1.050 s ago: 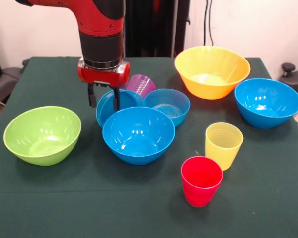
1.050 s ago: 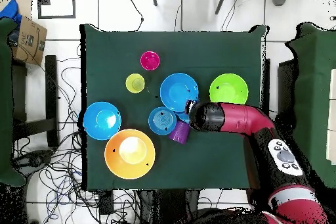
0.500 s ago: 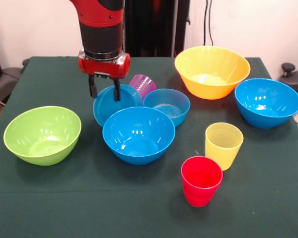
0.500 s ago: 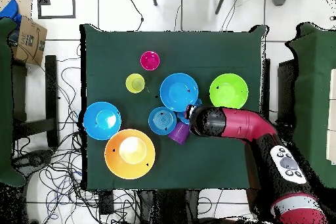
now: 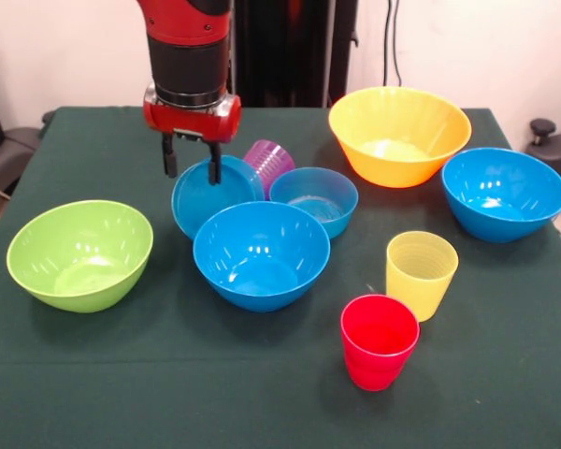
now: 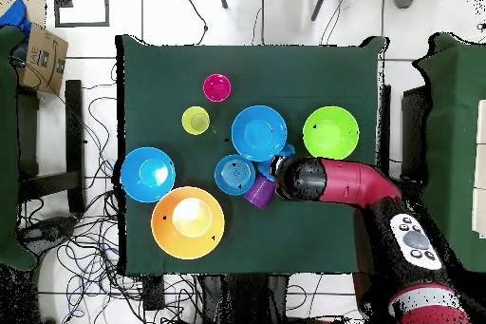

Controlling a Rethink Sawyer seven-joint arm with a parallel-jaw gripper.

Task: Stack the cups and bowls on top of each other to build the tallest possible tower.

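Note:
My gripper hangs over the table's middle, open around the rim of a small blue bowl, one finger inside it and one outside. That bowl is tilted, its mouth towards the camera, and it leans behind a large blue bowl. A purple cup lies on its side just behind, beside a second small blue bowl. In the overhead view the arm hides the gripper. No tower stands: every bowl and cup is separate.
A lime green bowl sits at the left. The big yellow bowl and another large blue bowl stand at the right. A yellow cup and a red cup stand upright near the front.
The gripper has risen a little, and the small blue bowl has come up and tilted more with it. Nothing else has moved.

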